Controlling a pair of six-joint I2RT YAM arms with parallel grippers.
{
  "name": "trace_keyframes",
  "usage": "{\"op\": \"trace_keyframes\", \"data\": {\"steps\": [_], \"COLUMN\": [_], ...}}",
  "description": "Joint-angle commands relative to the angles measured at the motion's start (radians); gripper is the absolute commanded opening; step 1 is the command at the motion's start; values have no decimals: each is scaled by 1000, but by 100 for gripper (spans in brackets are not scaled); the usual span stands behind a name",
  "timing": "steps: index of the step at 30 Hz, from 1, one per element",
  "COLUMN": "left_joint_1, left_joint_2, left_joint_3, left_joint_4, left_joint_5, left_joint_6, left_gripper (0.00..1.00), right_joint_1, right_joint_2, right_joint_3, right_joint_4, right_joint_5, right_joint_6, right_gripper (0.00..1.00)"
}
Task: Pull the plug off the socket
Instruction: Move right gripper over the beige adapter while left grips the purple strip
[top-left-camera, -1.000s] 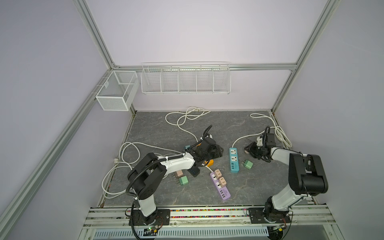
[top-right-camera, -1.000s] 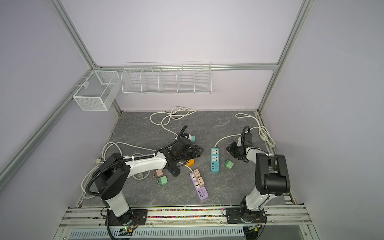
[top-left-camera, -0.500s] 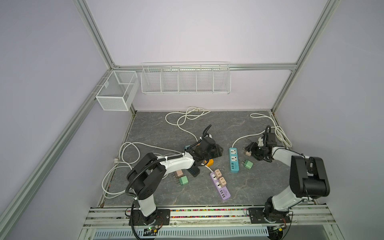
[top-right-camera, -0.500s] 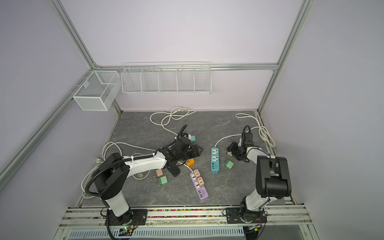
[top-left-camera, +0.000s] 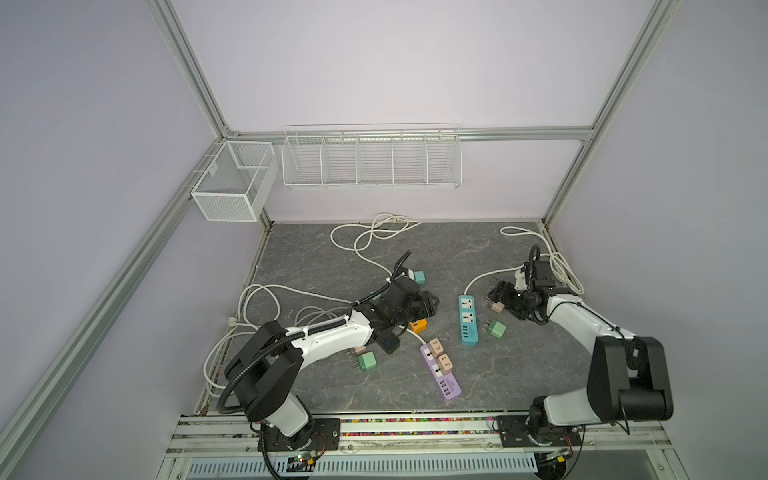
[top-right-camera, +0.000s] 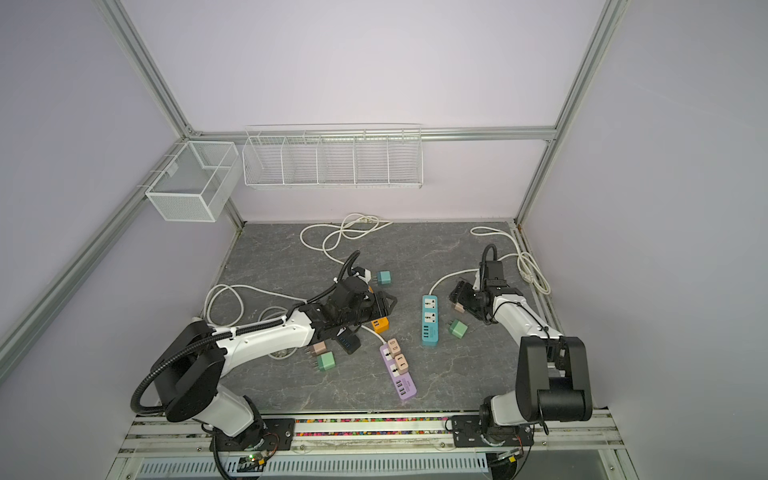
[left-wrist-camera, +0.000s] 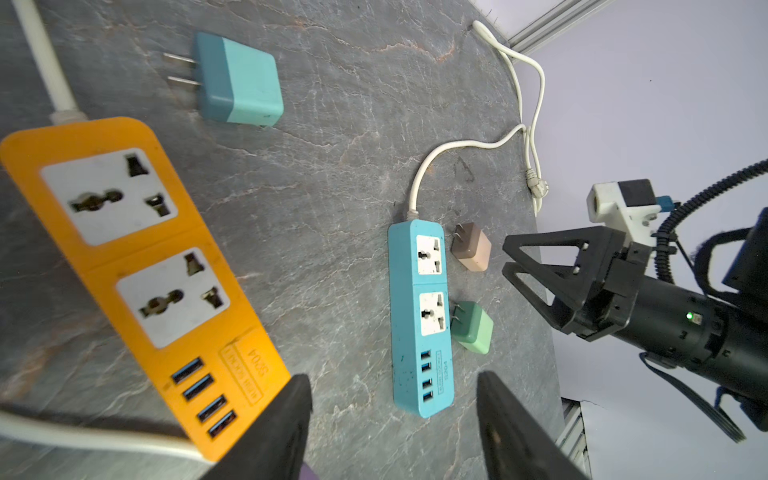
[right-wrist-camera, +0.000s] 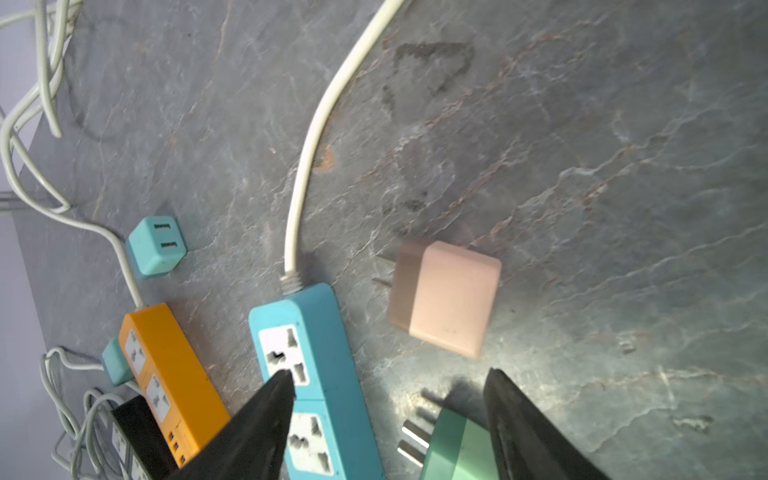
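Nearest the front rail, purple power strip (top-left-camera: 441, 370), flat and slanted, with two pink plugs (top-left-camera: 436, 345) seated in its sockets. Just left of it in both top views, green plug (top-left-camera: 367, 360) lying loose beside a brown plug (top-left-camera: 356, 351), close under the left forearm. Then black strip (top-left-camera: 388, 344) and orange strip (left-wrist-camera: 137, 257), the orange sockets bare.

Left arm stretched low from its base toward the middle. Left gripper (left-wrist-camera: 392, 376) above the orange strip's USB end, fingers well apart, nothing between them.

Further right, blue strip (top-left-camera: 468, 319), sockets bare, second green plug (top-left-camera: 496, 329) just beside its middle.

Loose pink plug (right-wrist-camera: 446, 297): small two-tone block, darker pink-brown at the prong end, pale pink behind, two flat prongs aimed toward the blue strip. Out of the socket, flat on the table just beside the blue strip's cord end, a narrow gap between.

Right arm with elbow raised near its base, forearm sloping down and inward. Right gripper (right-wrist-camera: 390, 374) low over the table, spread wide, empty, tips just short of the loose pink plug.

Beyond, teal plug (top-left-camera: 419, 276) alone. Possibly another teal block (right-wrist-camera: 114, 361), half hidden behind the orange strip.

Counted: four strips, two seated plugs, five loose plugs plain in both top views, two arms.
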Motion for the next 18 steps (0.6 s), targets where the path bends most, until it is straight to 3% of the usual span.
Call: {"op": "trace_keyframes", "data": {"steps": [1,11,18], "left_joint_1": [-8,-85,-115], "left_joint_2": [-60,-215,-269], "left_joint_3": [-45,-157,-266], "left_joint_4": [-50,-156,-125], "left_joint_5": [-43,-111,-101], "left_joint_6": [-43,-137,-245], "left_gripper": [64,64,60], "right_joint_1": [68,329,479], "right_joint_2": [-37,-80,-104], "right_joint_3": [30,95,132], "right_joint_4": [-96,-249,-359], "right_joint_5": [34,132,220], "right_joint_6": [-59,-118,-142], "right_gripper": [76,78,79]}}
